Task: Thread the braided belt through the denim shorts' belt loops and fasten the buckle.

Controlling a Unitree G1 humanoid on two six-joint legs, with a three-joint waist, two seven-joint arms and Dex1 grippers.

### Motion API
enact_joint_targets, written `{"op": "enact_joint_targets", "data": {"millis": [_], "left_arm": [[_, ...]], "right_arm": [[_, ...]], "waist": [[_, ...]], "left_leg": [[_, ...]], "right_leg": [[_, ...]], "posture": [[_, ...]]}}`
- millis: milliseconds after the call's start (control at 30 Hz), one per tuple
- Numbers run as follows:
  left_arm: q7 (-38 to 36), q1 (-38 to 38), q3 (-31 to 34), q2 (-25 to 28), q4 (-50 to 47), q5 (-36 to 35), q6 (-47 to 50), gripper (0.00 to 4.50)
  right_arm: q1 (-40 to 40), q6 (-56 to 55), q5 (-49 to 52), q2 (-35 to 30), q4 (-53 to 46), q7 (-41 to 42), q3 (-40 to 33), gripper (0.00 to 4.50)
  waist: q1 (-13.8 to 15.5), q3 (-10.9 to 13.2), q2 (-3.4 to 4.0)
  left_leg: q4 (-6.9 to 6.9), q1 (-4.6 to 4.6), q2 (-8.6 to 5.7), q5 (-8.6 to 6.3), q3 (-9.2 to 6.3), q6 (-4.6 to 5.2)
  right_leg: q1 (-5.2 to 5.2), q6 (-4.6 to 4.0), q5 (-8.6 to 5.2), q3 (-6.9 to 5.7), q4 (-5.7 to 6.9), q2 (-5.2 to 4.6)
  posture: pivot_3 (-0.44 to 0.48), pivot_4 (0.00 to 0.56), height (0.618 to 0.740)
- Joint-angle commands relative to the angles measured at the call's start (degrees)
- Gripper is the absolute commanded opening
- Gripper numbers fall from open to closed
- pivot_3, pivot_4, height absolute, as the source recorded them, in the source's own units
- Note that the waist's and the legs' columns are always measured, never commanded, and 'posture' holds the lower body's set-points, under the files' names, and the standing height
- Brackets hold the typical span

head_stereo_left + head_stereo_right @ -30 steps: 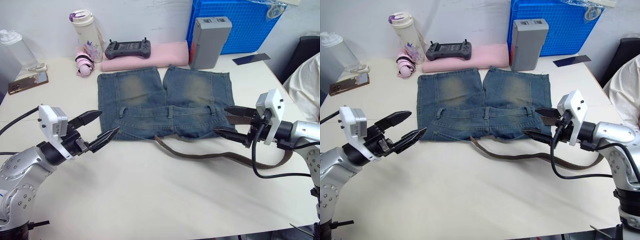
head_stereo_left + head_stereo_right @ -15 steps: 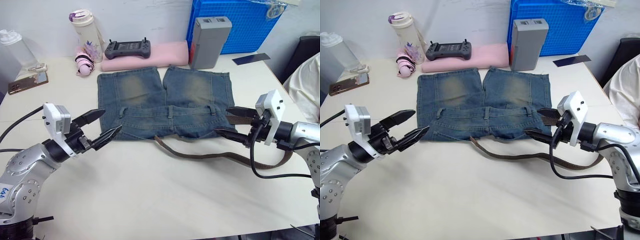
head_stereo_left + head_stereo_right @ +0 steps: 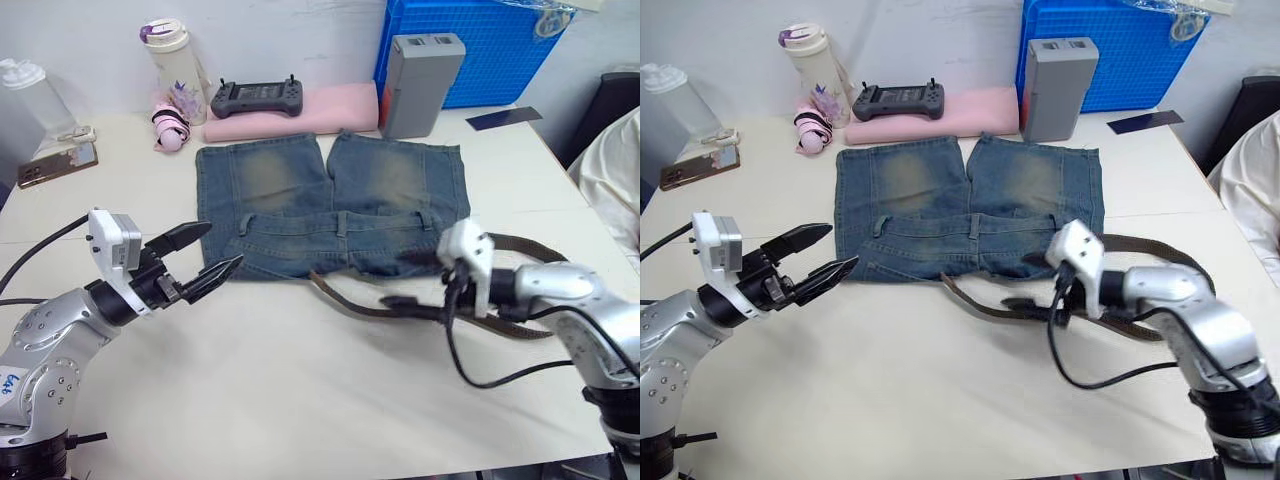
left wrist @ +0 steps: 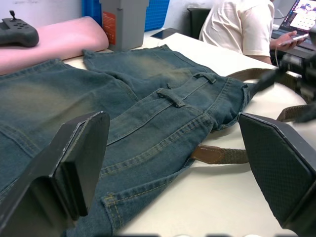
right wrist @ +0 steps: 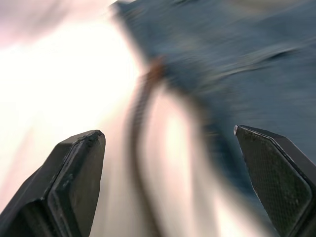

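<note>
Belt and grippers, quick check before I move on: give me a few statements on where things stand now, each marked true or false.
1. The braided belt lies mostly on the table in front of the denim shorts. True.
2. The left gripper is shut on the waistband. False: it is open and holds nothing, beside the shorts' left edge.
3. The right gripper is open. True: its fingers stand wide apart, with the belt between them ahead.
4. The belt is buckled closed. False: one belt end lies loose on the table at the waistband.
5. The game controller sits on the shorts. False: it rests on the pink folded cloth.
</note>
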Motion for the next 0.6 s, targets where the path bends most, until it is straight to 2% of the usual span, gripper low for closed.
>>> {"op": "enact_joint_targets", "data": {"millis": [33,200,233,300,467,533,600], "left_arm": [[-0.15,0.33,1.04,0.78,-1.74,-0.18,-0.36,4.50],[0.26,1.21,1.40,0.86,-3.23,-0.78,0.10,4.50],[0.13,1.32,1.31,0.97,-3.38,-0.74,0.12,4.50],[-0.38,1.48,0.99,1.19,-3.54,-0.52,0.06,4.50],[-3.19,1.58,-1.76,2.07,-3.69,1.04,-0.52,4.50],[-5.59,0.40,-4.27,2.76,-3.49,1.03,-0.50,4.50],[-7.92,-1.17,-6.43,3.39,-3.21,0.83,-0.37,4.50]], "right_arm": [[1.01,0.10,-5.72,-0.79,-0.41,-1.84,4.97,4.46],[0.09,2.18,-11.80,-0.16,4.54,-5.09,9.40,4.46],[0.06,2.59,-11.94,-0.11,4.84,-5.00,9.64,4.22],[0.05,2.93,-11.91,-0.32,4.76,-4.13,10.08,3.64],[-0.73,1.99,-12.90,-0.80,4.72,-1.51,11.33,1.15],[-1.43,-2.19,-13.54,-1.68,4.20,1.92,11.69,0.14],[-1.50,-7.30,-13.05,-2.86,2.83,6.32,10.83,0.03]], "waist": [[-0.05,-0.01,-0.01],[-0.28,-0.01,-0.01],[-0.29,-0.03,-0.03],[-0.21,-0.04,-0.04],[-0.11,-0.07,-0.10],[-0.16,-0.07,-0.10],[-0.17,-0.07,-0.10]], "left_leg": [[0.00,0.00,-0.02,0.00,0.00,0.01],[0.03,0.01,-0.03,0.01,0.02,0.01],[0.03,0.04,-0.01,0.01,0.03,0.00],[0.03,0.05,0.00,0.03,0.02,-0.04],[0.01,0.06,-0.01,0.03,0.00,-0.04],[0.00,0.06,-0.01,0.03,0.00,-0.04],[0.00,0.06,-0.02,0.03,0.00,-0.04]], "right_leg": [[0.01,0.00,0.00,0.00,0.00,-0.02],[0.00,0.01,0.01,0.03,0.04,-0.02],[0.01,0.01,0.01,0.04,0.07,0.00],[0.02,0.01,0.01,0.03,0.09,0.01],[0.04,0.01,0.00,0.02,0.07,0.01],[0.04,0.01,0.00,0.02,0.04,0.00],[0.04,0.01,0.00,0.02,0.04,0.00]], "posture": [[0.000,0.150,0.678],[0.000,0.150,0.678],[0.000,0.150,0.678],[0.000,0.150,0.678],[0.000,0.150,0.678],[0.000,0.150,0.678],[0.000,0.150,0.678]]}}
